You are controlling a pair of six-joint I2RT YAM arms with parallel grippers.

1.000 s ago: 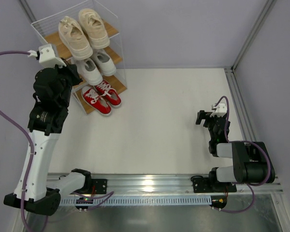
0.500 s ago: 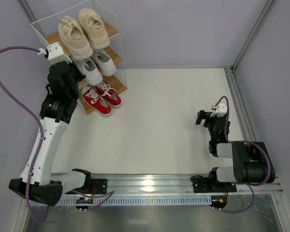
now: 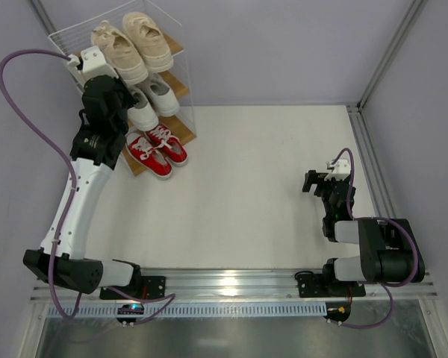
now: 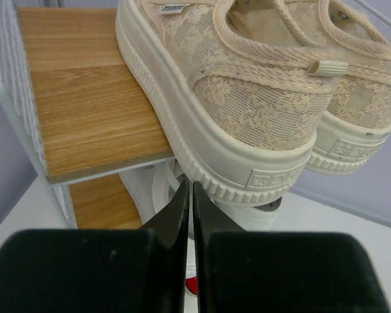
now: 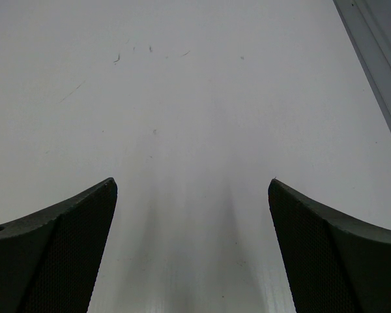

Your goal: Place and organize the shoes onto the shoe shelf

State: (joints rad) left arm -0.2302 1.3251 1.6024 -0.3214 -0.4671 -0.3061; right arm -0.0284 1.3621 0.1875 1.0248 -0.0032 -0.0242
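Observation:
The shoe shelf stands at the far left with all the shoes on it. Two beige shoes lie on the top board, two white shoes on the middle board, and two red shoes on the bottom one. My left gripper is shut with nothing in it. Its tips sit just under the heel of the left beige shoe, at the front edge of the top board. My right gripper hangs open over bare table at the right.
A metal rail runs along the table's right edge, close to the right gripper. The purple cable of the left arm loops out to the left of the shelf. Grey walls close in the back and both sides.
The left arm has reached farther back and up, from the shelf's front left to the top tier. The left beige shoe looks slightly farther back. The right arm has not moved.

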